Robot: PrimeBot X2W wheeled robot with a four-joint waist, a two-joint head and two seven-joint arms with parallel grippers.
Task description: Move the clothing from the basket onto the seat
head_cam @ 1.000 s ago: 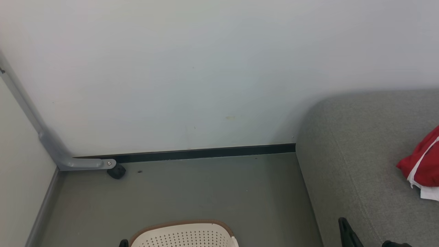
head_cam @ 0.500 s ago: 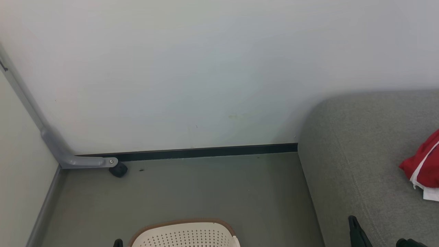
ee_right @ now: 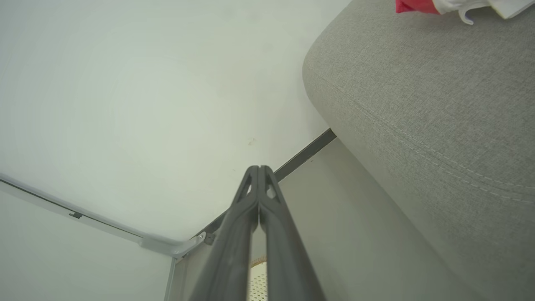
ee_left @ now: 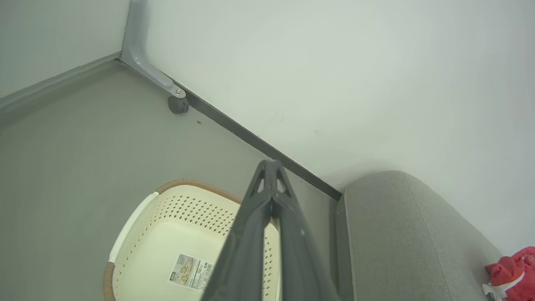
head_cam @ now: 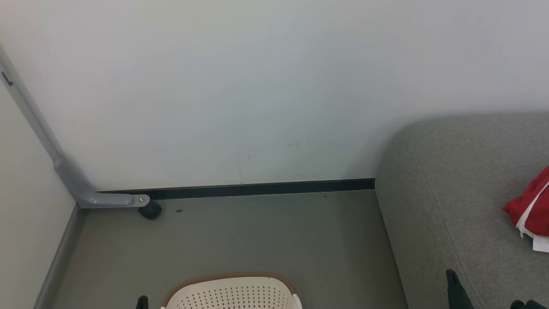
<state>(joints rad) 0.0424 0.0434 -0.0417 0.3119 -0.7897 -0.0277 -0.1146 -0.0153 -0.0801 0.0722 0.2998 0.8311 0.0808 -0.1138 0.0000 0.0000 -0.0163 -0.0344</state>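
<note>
on the grey woven sofa seat (head_cam: 450,193), at the right edge of the head view, lies the clothing (head_cam: 529,206) — a crumpled heap of bright-red fabric with white panels and trim. it looks light, limp and soft. i judge it would sag and trail from any single pinch, so the best hold is a thick raised fold in the red bunch, not the loose white hem. the seat's coarse weave should keep it from sliding. the basket (ee_left: 188,209) stands on the smooth grey floor (head_cam: 257,240) near the seat — stiff cream plastic, rows of small holes, brown rim, rounded corners. its visible bottom holds a paper label (ee_left: 191,271) and no garment. the left gripper (ee_left: 271,165) hangs over the basket, and the right gripper (ee_right: 258,168) is near the seat's rounded, seamed corner. both have their long dark fingers pressed together with nothing between them.
</note>
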